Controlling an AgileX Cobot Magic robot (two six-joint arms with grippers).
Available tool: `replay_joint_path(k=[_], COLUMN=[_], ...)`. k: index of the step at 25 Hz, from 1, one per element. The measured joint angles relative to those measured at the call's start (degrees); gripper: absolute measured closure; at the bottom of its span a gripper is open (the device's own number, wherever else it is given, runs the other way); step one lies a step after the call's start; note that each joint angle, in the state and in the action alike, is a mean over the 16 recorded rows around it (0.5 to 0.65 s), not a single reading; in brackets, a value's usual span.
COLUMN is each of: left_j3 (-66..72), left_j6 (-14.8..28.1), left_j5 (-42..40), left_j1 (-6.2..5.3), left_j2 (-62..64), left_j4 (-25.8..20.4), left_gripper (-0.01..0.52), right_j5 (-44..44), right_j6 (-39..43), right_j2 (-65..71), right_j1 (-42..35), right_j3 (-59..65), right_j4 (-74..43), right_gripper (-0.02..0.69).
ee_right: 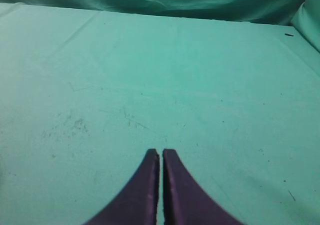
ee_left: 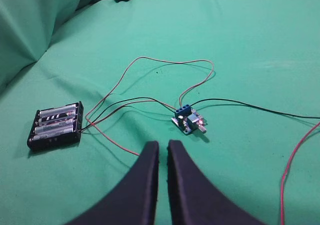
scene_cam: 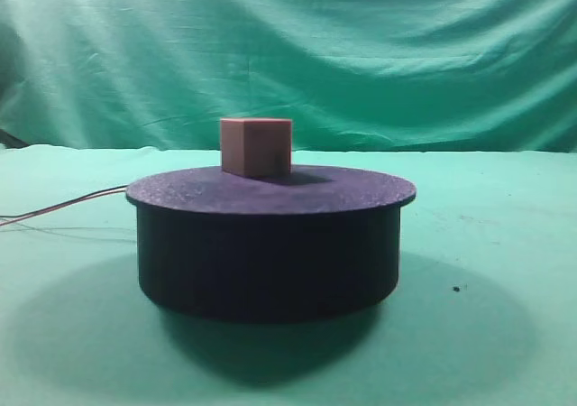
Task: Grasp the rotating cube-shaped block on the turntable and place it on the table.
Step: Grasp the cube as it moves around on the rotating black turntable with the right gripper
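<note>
The cube-shaped block (scene_cam: 257,146) sits on the turntable (scene_cam: 270,244), toward the far side of its rough top and a little left of centre, untouched. Neither arm appears in the high view. The left gripper (ee_left: 163,146) hangs over green cloth near a battery holder (ee_left: 56,125) and a small circuit board (ee_left: 188,120), its fingers almost pressed together; the right gripper (ee_right: 161,153) has its fingers nearly touching above the bare table (ee_right: 200,85). To grasp well, whichever arm goes should probably spread its fingers first, come from above, and time the closure so two flat faces (not corners) meet the pads. Neither wrist view shows the block, and no single picture reveals whether the disc is turning.
</note>
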Motion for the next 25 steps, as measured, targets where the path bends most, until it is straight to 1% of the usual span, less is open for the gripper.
replay_joint_path(k=[12, 15, 18, 25], left_j3=[0.0, 0.0, 0.0, 0.0], left_j6=[0.0, 0.0, 0.0, 0.0], left_j5=[0.0, 0.0, 0.0, 0.0], left_j1=[0.0, 0.0, 0.0, 0.0], left_j2=[0.0, 0.0, 0.0, 0.0], left_j4=[0.0, 0.0, 0.0, 0.0], left_gripper=[0.514, 0.514, 0.514, 0.514], right_j5=[-0.1, -1.3, -4.7, -17.4], right_j6=[0.0, 0.0, 0.3, 1.1], right_j2=[0.0, 0.0, 0.0, 0.3], right_j1=[0.0, 0.0, 0.0, 0.0], right_j3=[0.0, 0.0, 0.0, -0.7], right_j4=[0.0, 0.3, 1.9, 9.7], right_gripper=[0.665, 0.665, 0.665, 0.665])
